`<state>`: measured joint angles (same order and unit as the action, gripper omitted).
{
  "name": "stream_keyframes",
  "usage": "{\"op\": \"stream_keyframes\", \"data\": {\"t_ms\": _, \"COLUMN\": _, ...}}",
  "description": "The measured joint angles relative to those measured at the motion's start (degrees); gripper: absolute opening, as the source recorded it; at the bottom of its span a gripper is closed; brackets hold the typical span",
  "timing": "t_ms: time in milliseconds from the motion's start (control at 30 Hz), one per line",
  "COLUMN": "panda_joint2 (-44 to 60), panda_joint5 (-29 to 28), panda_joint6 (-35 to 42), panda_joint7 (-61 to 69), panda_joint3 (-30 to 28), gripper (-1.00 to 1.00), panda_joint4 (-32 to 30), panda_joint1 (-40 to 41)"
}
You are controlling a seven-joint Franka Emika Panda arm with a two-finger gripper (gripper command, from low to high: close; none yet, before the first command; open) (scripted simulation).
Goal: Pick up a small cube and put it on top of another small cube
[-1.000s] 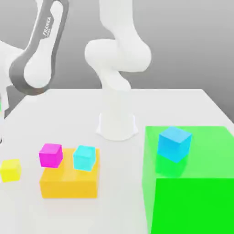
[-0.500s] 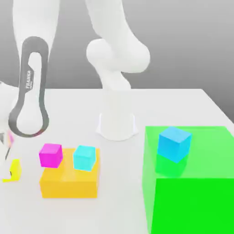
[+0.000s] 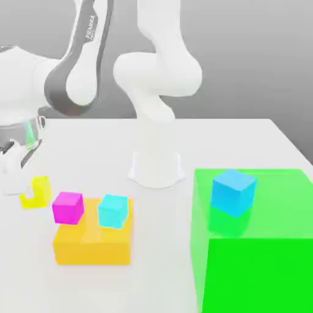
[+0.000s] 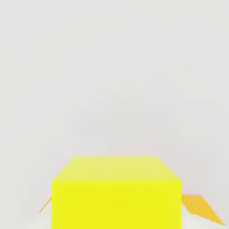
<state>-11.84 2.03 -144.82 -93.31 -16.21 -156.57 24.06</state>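
Note:
The small yellow cube (image 3: 41, 191) hangs just above the table at the exterior view's left, partly covered by a white finger. My gripper (image 3: 32, 188) is shut on it, with the hand reaching down from the upper left. In the hand view the yellow cube (image 4: 116, 192) sits very close to the camera, and slivers of the orange block (image 4: 199, 208) show behind its sides. The magenta cube (image 3: 67, 207) rests on the left part of the orange block (image 3: 92, 244), just right of the held cube and slightly lower.
A cyan cube (image 3: 114, 211) sits on the orange block beside the magenta one. A large green block (image 3: 257, 244) with a blue cube (image 3: 233, 191) on it fills the exterior view's right. The arm's white base (image 3: 156, 168) stands at the table's middle back.
The yellow cube has been taken off the table and carried up and rightward toward the magenta cube. The arm has swung over with it.

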Motion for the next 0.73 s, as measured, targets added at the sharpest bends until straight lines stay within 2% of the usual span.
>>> {"op": "stream_keyframes", "data": {"t_ms": 167, "panda_joint2": -10.04, "panda_joint5": -5.58, "panda_joint6": 5.82, "panda_joint7": -13.84, "panda_joint3": 6.89, "gripper": -1.0, "panda_joint4": -4.06, "panda_joint1": 3.01}}
{"op": "stream_keyframes", "data": {"t_ms": 333, "panda_joint2": -3.55, "panda_joint5": -6.22, "panda_joint6": -3.19, "panda_joint7": -16.01, "panda_joint3": 7.55, "gripper": -1.0, "panda_joint4": -6.63, "panda_joint1": 3.15}}
{"op": "stream_keyframes", "data": {"t_ms": 367, "panda_joint2": -1.73, "panda_joint5": -6.02, "panda_joint6": -5.41, "panda_joint7": -15.91, "panda_joint3": 7.44, "gripper": 1.0, "panda_joint4": -7.05, "panda_joint1": 3.03}}
{"op": "stream_keyframes", "data": {"t_ms": 600, "panda_joint2": -1.4, "panda_joint5": -6.08, "panda_joint6": -5.76, "panda_joint7": -15.95, "panda_joint3": 7.46, "gripper": 1.0, "panda_joint4": -7.14, "panda_joint1": 3.05}}
{"op": "stream_keyframes", "data": {"t_ms": 733, "panda_joint2": -8.22, "panda_joint5": -6.65, "panda_joint6": 2.56, "panda_joint7": -16.44, "panda_joint3": 7.97, "gripper": 1.0, "panda_joint4": -5.65, "panda_joint1": 3.46}}
